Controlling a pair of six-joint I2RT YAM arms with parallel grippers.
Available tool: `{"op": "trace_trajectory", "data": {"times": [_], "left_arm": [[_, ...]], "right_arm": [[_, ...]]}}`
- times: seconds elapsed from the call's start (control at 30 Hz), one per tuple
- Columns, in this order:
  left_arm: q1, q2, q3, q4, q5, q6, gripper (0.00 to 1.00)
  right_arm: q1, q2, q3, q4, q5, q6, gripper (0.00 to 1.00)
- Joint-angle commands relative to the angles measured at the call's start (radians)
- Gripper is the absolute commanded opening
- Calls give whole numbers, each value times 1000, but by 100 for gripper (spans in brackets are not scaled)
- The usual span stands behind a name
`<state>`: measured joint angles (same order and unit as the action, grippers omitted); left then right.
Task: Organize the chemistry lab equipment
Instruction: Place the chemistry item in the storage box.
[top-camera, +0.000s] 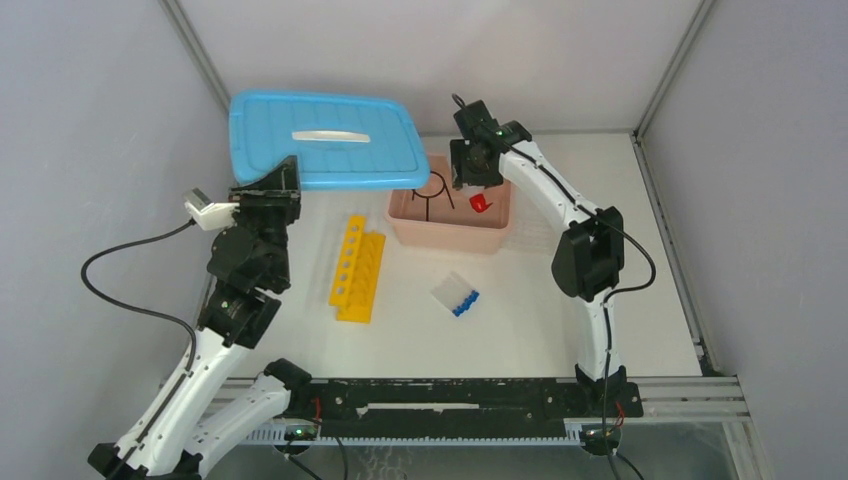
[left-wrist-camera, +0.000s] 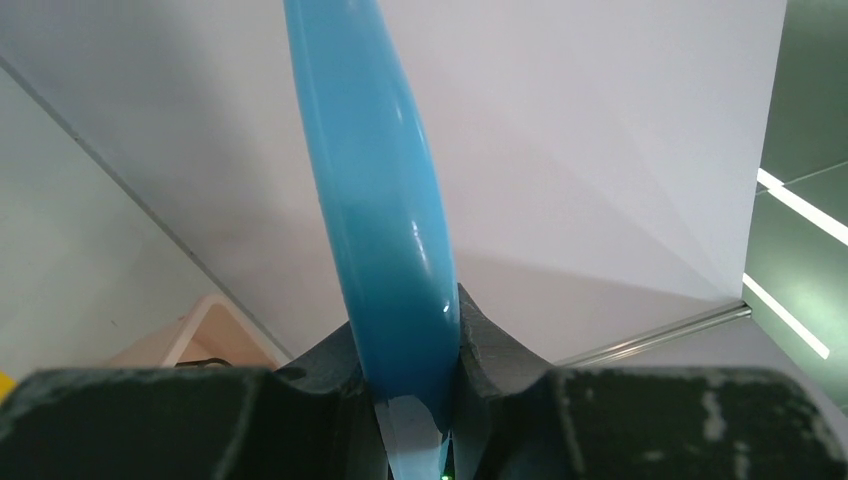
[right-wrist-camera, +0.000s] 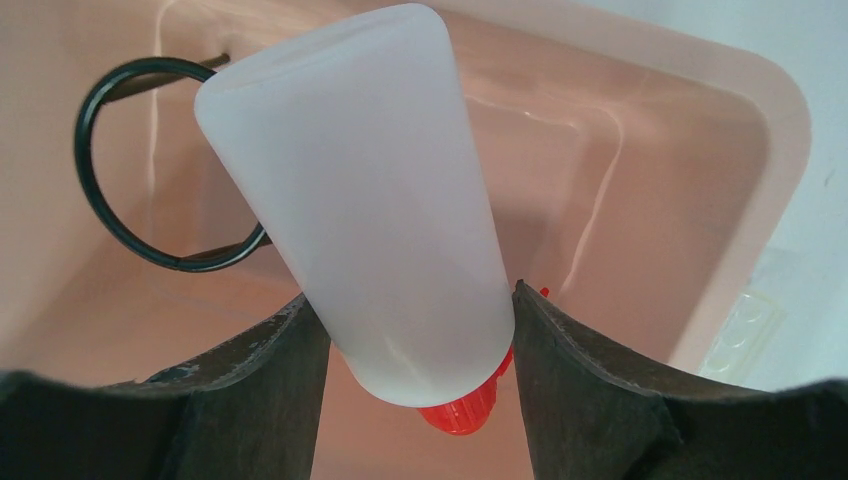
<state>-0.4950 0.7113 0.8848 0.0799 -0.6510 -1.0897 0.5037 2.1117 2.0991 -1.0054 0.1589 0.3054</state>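
left gripper (left-wrist-camera: 418, 395): clenched on the edge of the blue lid (top-camera: 325, 140); it holds the lid up over the far left part of the surface (top-camera: 560, 330), and one corner of the lid reaches over the pink bin (top-camera: 450, 238).
right gripper (right-wrist-camera: 415, 315): grasping a white bottle (right-wrist-camera: 370, 200) by its two sides, over the open bin at its far right side; the red cap (right-wrist-camera: 460, 412) points down.
black wire ring (right-wrist-camera: 120, 190): lies inside the bin at the left side, with its handle toward the near wall.
yellow rack (top-camera: 357, 268): on the surface, between the left arm and the bin, near the bin's near left corner; its long side points away from the arms.
blue-capped tubes (top-camera: 466, 301): close together with the small clear tray (top-camera: 447, 287), on the surface in front of the bin, apart from the rack; i cannot tell if they are inside the tray.
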Motion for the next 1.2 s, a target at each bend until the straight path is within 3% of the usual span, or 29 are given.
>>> {"op": "trace_trajectory", "data": {"times": [0.0,0.7,1.17], "left_arm": [[6,-5,73,63,-11,19,0],[6,20,47,90,-34,7,0],[5,39,43,89,-42,5,0]], "right_arm": [[0,7,-30,27,-3,1,34],[-36,126,-36,48,-58,-22,38],[-49,160,-24,49,-66,-15,51]]}}
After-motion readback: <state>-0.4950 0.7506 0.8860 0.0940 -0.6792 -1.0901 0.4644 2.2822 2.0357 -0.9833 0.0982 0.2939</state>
